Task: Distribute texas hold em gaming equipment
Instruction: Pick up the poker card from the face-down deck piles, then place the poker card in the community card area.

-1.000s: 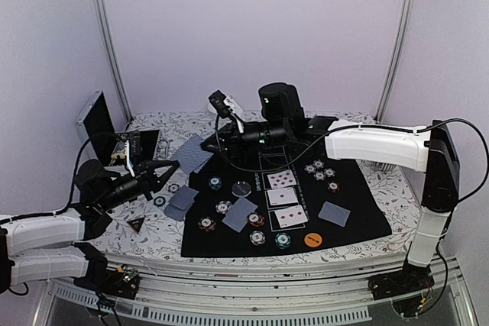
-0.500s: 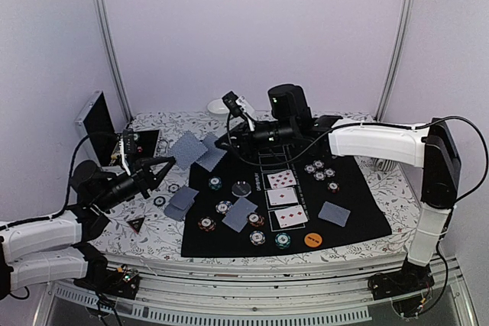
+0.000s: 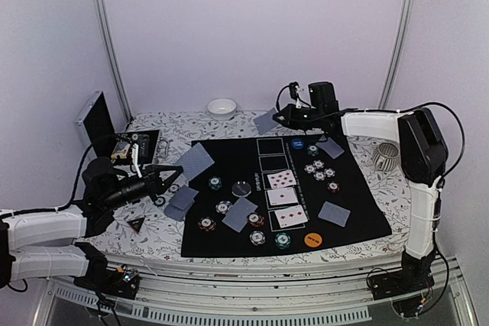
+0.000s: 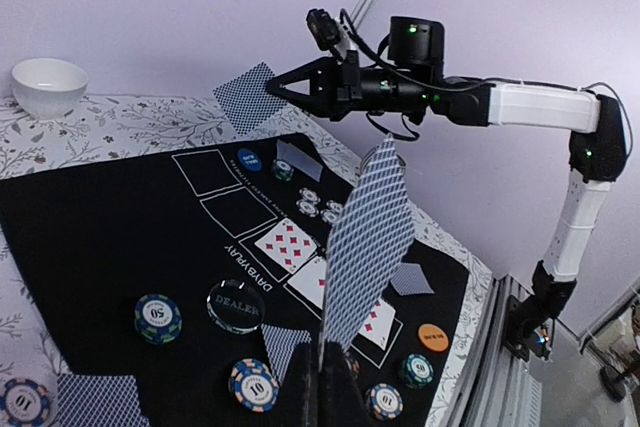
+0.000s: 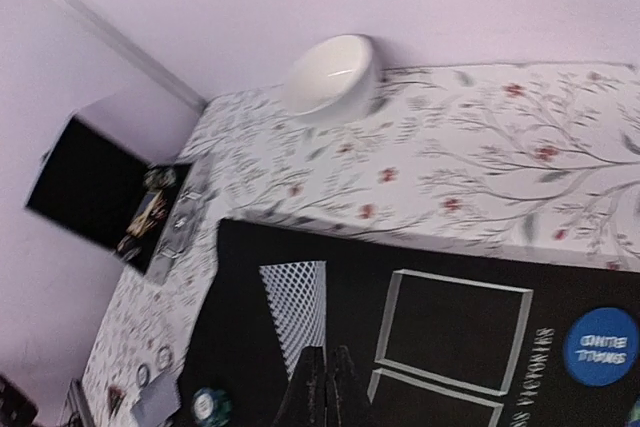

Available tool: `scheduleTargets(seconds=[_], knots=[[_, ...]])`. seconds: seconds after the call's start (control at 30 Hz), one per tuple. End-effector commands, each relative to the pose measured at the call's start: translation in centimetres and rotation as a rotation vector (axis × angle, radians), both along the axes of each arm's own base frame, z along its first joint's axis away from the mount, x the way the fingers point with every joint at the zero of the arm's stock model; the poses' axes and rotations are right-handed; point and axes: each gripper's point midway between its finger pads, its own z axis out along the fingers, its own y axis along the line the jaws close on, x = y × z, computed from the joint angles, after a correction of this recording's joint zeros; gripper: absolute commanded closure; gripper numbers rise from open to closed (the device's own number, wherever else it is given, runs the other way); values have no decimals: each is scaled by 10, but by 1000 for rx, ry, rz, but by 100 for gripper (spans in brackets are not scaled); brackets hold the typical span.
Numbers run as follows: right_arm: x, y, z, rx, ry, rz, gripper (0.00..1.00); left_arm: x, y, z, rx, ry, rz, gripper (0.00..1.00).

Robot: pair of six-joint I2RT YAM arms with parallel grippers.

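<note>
Left side first: one grey-blue-backed card (image 4: 368, 237) is up off the counter (image 3: 157, 243), pinched by its bottom edge in the left jaws, which are shut tight on it. It stands almost upright with a slight lean, just off the left edge of the black mat (image 3: 221, 246)

Across the way, a second card (image 3: 266, 121) hangs in the right jaws, which are clamped on its edge. It floats just past the mat's far edge, not far from the white bowl (image 3: 221, 108)

Down on the mat, three face-up red cards (image 3: 284, 197) run in a column through the middle, and two face-down cards lie to their right, another (image 3: 241, 213) to their left. A clear dealer button (image 3: 241, 188) sits just above that left one. There's a cluster of chips (image 3: 321, 172) right of the column and more chips (image 3: 257, 237) strung along the near side. An orange disc (image 3: 312, 240) rests at the near edge, and a blue disc (image 3: 312, 150) toward the far end

Off the mat, a pair of face-down cards (image 3: 182, 200) lies at its left border. The triangle marker (image 3: 136, 224) rests on the floral counter beside the left arm (image 3: 46, 227), and the silver case (image 3: 95, 118) stands open at the far left
</note>
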Motion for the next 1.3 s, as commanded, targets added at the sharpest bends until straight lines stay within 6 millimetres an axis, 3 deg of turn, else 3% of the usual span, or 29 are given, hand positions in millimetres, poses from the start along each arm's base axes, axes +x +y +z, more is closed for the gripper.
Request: scheduleTargets(seconds=[0.0,0.17,0.5,0.63,0.77,0.97,1.03,1.1,1.2,1.27], knots=[[54,-24,-48,75,166,-177,98,2,-4,0,21,7,-2,100],[77,-17,-98,76,261,-156,98,2,-4,-4,41,16,0,100],[81,-18,-129,85,354,-209,96,4,-5,-9,50,32,3,100],[79,-25,-130,59,361,-238,83,5,-5,-7,52,24,6,100],[81,-33,-124,13,334,-269,61,5,-6,-7,53,23,5,100],[91,-47,-82,-82,224,-319,46,5,-6,-7,58,24,3,100],[94,-61,-49,-134,149,-380,38,5,-7,-7,66,21,1,100],[88,-61,-18,-178,59,-383,31,6,-7,-6,76,16,0,100],[54,-22,38,-225,-176,-212,25,6,-8,-3,89,0,-5,100],[0,22,66,-241,-330,1,19,4,-9,-1,92,-14,-13,100]])
